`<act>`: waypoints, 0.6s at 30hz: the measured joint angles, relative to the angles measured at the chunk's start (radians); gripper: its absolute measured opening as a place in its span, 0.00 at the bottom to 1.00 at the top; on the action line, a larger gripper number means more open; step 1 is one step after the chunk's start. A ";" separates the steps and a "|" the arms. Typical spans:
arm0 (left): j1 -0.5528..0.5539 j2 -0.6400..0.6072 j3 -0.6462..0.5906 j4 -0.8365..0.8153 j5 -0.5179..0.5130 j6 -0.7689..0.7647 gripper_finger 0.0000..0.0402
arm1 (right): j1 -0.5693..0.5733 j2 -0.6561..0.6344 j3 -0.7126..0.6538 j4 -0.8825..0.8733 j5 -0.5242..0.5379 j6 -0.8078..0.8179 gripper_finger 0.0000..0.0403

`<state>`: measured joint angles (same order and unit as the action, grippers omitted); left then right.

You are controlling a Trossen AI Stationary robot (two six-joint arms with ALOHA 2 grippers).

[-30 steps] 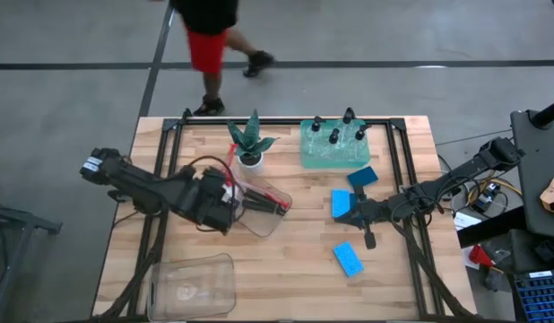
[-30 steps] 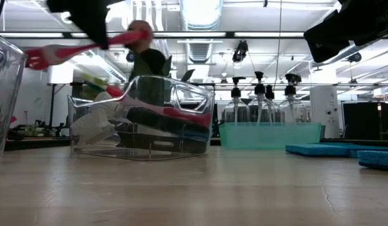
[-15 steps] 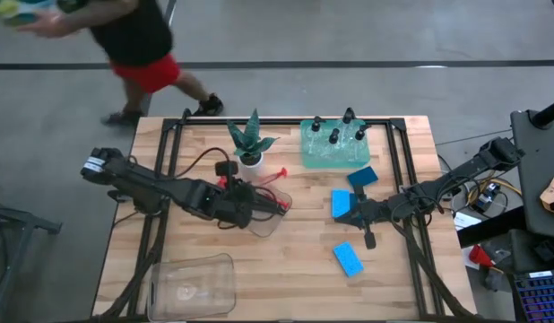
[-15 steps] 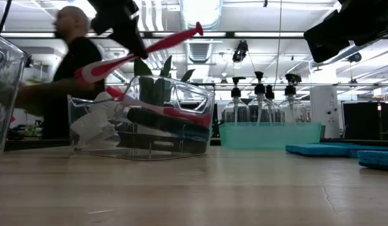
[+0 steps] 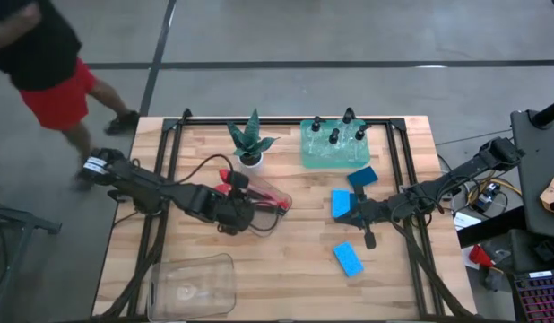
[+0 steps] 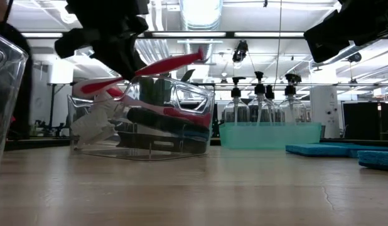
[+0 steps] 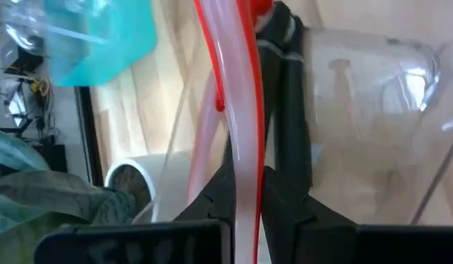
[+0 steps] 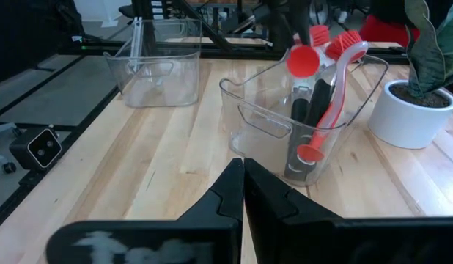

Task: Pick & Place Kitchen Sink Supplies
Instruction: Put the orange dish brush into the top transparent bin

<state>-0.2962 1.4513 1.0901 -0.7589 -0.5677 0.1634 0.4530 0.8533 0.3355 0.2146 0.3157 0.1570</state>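
Observation:
A clear bin (image 5: pixel 264 205) near the table's middle holds several red and black brushes (image 8: pixel 322 110). My left gripper (image 5: pixel 248 203) hangs over it, shut on a red-handled brush (image 6: pixel 169 63). The brush slants above the bin's rim (image 6: pixel 144 80). My right gripper (image 5: pixel 343 218) waits shut and empty at centre right, beside a blue sponge (image 5: pixel 341 202). Two more sponges (image 5: pixel 348 258) (image 5: pixel 362 177) lie flat nearby. Small black-topped bottles (image 5: pixel 333 135) stand in the green tray (image 5: pixel 313 157). My left gripper pinches the red brush's handle (image 7: pixel 245 169) between its two fingers (image 7: pixel 285 209), partway along its length. The fingers come slanting down from the table's left and lie across the handle (image 6: pixel 132 68). The brush is tilted over the bin, one end (image 6: pixel 197 56) raised.
A spiky green plant in a white pot (image 5: pixel 252 148) stands just behind the bin. An empty clear bin (image 5: pixel 192 285) sits at the near left edge. A person walks past the table's far left corner (image 5: pixel 44 72).
My left gripper has rolled its wrist, sunk and moved right over the bin with the brush. The brush has swung round and come down to just above the bin's rim. The person has walked from behind the table off to the left.

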 joint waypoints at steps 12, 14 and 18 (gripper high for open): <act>0.000 0.000 -0.051 -0.070 -0.007 0.053 0.11 | 0.000 0.000 0.000 0.000 0.000 0.000 0.02; 0.000 0.000 -0.068 -0.087 -0.008 0.062 0.10 | 0.000 0.000 0.000 0.000 0.000 0.000 0.02; 0.000 0.000 -0.082 -0.081 -0.008 0.062 0.11 | 0.000 0.000 0.000 0.000 0.000 0.000 0.02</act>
<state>-0.2958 1.4513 1.0081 -0.8395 -0.5752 0.2255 0.4532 0.8534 0.3357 0.2146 0.3157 0.1570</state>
